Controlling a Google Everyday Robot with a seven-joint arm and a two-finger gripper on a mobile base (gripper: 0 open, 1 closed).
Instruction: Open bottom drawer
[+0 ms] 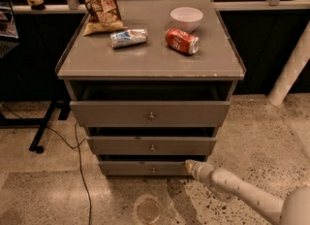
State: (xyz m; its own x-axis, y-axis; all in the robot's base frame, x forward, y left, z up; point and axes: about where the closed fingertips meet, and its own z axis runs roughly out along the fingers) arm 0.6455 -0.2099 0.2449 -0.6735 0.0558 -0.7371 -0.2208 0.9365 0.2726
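Observation:
The grey cabinet has three drawers, each standing out a little from the frame. The bottom drawer (131, 168) is the slimmest, with a small round metal knob (153, 170) at its centre. My gripper (190, 166) comes in low from the lower right on a pale arm (242, 192). Its tip is at the right end of the bottom drawer's front, to the right of the knob. Whether it touches the panel is unclear.
On the cabinet top (150, 59) lie a chip bag (99, 3), a crushed silver can (128, 38), a red can (181, 41) and a white bowl (186, 18). A black cable (80, 170) and stand leg (41, 132) are left. A white pipe (293, 71) is right.

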